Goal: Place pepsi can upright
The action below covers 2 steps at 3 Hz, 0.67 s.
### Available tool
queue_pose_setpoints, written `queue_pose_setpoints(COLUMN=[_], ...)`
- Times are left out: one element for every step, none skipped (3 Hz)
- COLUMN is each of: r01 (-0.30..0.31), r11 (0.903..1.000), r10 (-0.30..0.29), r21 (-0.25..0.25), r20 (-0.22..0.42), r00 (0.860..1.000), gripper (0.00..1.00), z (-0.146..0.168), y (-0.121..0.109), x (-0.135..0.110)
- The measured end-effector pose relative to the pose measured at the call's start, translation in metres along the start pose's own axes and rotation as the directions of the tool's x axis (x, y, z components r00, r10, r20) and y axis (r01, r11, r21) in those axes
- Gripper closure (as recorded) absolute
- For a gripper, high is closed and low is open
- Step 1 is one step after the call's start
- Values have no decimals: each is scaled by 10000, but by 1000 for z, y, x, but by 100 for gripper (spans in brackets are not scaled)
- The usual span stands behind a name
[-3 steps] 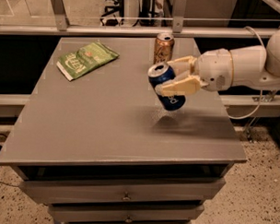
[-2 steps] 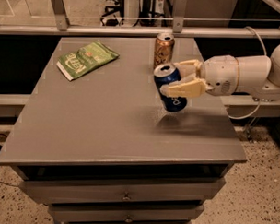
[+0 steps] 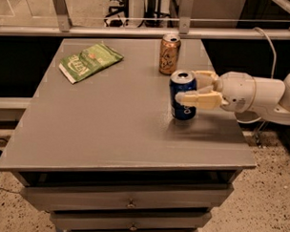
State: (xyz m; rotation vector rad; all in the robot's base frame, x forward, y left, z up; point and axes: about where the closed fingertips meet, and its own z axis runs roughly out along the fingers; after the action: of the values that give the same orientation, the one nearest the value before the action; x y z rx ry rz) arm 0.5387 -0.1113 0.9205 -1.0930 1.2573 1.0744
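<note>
The blue pepsi can (image 3: 182, 102) stands upright on the grey table (image 3: 111, 126), right of centre, with its silver top facing up. My gripper (image 3: 186, 86) reaches in from the right and is shut on the can. One cream finger (image 3: 199, 99) lies across the can's front, and the other finger (image 3: 204, 76) is behind it. The can's base appears to rest on the tabletop.
A gold-brown can (image 3: 169, 54) stands upright just behind the pepsi can. A green snack bag (image 3: 89, 61) lies at the back left. The table's right edge is close under my arm (image 3: 260, 95). Drawers run below the front edge.
The pepsi can was held tilted above the table. It has come down and turned upright, and now stands on the tabletop within my gripper.
</note>
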Motion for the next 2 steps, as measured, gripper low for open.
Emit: queue_pose_setpoints(r01=[139,280], r11=[9999,9996], r10=[-141,-282], r21=[54,55], r20=[422,577], r00=[9990,9979], gripper=[100,100], z=[-7,-10], y=[2,5], x=[4,9])
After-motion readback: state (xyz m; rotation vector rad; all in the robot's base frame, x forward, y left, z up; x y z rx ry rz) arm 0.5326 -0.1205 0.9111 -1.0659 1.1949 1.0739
